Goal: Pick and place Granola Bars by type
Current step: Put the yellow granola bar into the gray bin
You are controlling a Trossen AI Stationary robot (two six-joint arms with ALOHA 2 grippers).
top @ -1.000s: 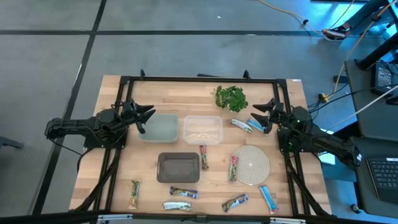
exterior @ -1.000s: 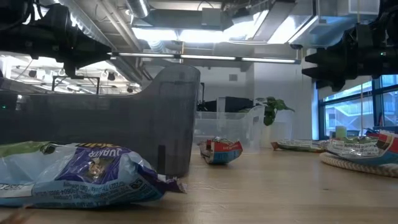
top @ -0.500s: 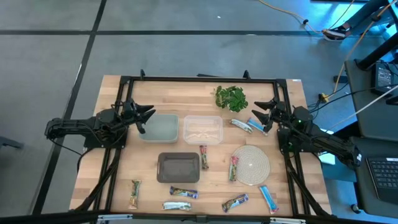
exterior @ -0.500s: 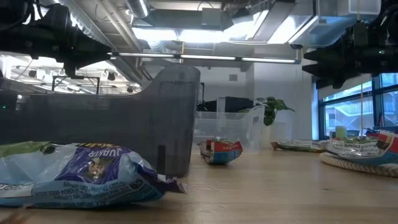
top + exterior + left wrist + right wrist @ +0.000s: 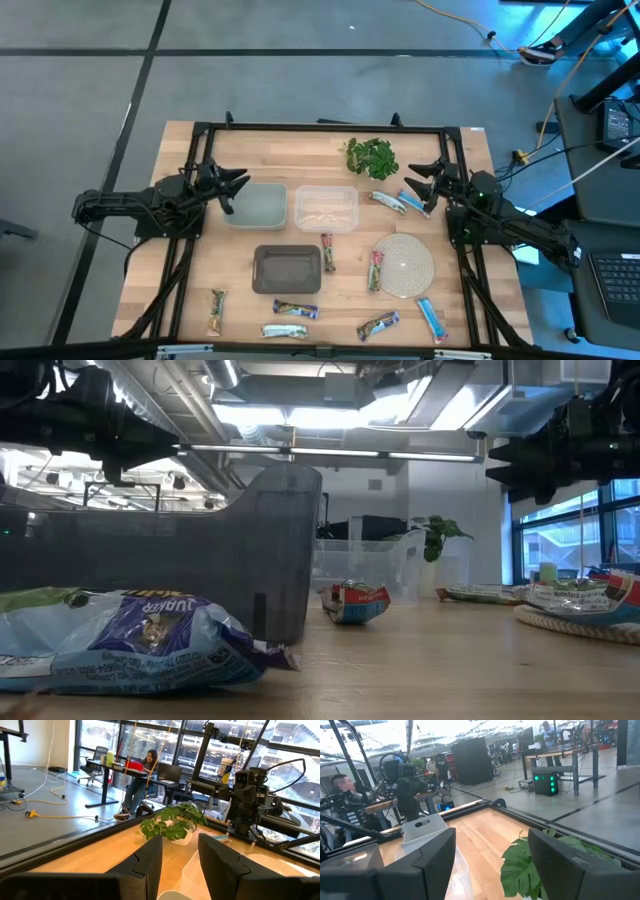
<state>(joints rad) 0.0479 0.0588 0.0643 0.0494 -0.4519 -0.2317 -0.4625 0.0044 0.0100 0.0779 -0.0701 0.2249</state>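
Several shiny-wrapped granola bars lie flat on the wooden table. A silver one (image 5: 387, 202) and a blue one (image 5: 412, 200) lie below my right gripper (image 5: 419, 187), which is open. A green-and-red bar (image 5: 328, 252) lies mid-table, and another (image 5: 376, 270) rests on the edge of the round woven mat (image 5: 405, 265). More bars lie along the near edge (image 5: 217, 312) (image 5: 295, 310) (image 5: 284, 330) (image 5: 378, 325) (image 5: 432, 320). My left gripper (image 5: 238, 192) is open and hovers over the left rim of a grey-green container (image 5: 255, 207). Neither gripper touches anything.
A clear container (image 5: 325, 208) sits beside the grey-green one, with a dark tray (image 5: 287, 268) in front of them. A green leafy bunch (image 5: 372, 157) stands near the far edge. A black frame (image 5: 320, 128) borders the table. People sit in the room beyond.
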